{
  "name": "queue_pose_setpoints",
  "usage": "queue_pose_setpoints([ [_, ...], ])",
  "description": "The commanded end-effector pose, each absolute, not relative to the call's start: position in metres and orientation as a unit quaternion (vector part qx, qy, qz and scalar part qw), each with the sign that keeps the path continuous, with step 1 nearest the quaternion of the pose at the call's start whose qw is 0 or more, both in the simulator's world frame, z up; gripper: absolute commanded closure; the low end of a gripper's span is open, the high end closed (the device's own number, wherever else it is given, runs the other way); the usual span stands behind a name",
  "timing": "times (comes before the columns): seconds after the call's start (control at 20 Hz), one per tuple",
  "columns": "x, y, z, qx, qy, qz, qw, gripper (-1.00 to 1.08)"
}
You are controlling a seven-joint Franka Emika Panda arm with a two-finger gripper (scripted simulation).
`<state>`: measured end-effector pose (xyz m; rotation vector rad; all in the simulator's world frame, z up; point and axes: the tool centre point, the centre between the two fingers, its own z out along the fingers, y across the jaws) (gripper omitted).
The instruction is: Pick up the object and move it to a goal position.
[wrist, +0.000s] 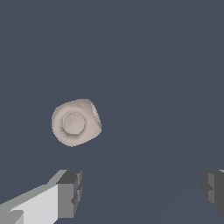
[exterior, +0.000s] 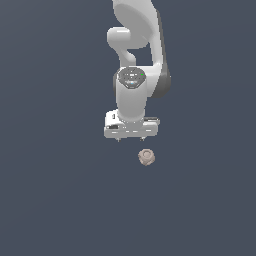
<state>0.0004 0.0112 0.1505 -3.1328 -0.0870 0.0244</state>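
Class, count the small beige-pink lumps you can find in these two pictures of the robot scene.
1. The beige-pink lump lies alone on the dark surface, just below the open tool in the exterior view; the wrist view shows the same lump. None looks hidden.

The arm [exterior: 137, 55] looks like smooth white plastic with a soft sheen, light sliding along its rounded shells, and a darker grey band runs down one side. The gripper [exterior: 131, 139] has the same pale, smooth casing; its fingertips [wrist: 69, 192] carry matt dark grey pads with ribbed, blocky faces, rubbery in look. The object [exterior: 146, 157] is a dull beige-pink lump, matt like unglazed clay or putty, with ridged bumps and a shallow round dimple. The ground [exterior: 50, 200] is flat, matt slate-blue, without texture.
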Motion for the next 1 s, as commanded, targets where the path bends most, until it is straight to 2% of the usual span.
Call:
queue_pose_setpoints([
  [0.0,0.001,0.011,0.15,-1.0,-0.029,0.008,0.004,-0.92],
  [0.3,0.007,0.025,0.139,-0.998,-0.06,0.007,0.002,-0.92],
  [0.95,0.025,0.084,0.092,-0.982,-0.19,0.0,0.0,-0.92],
])
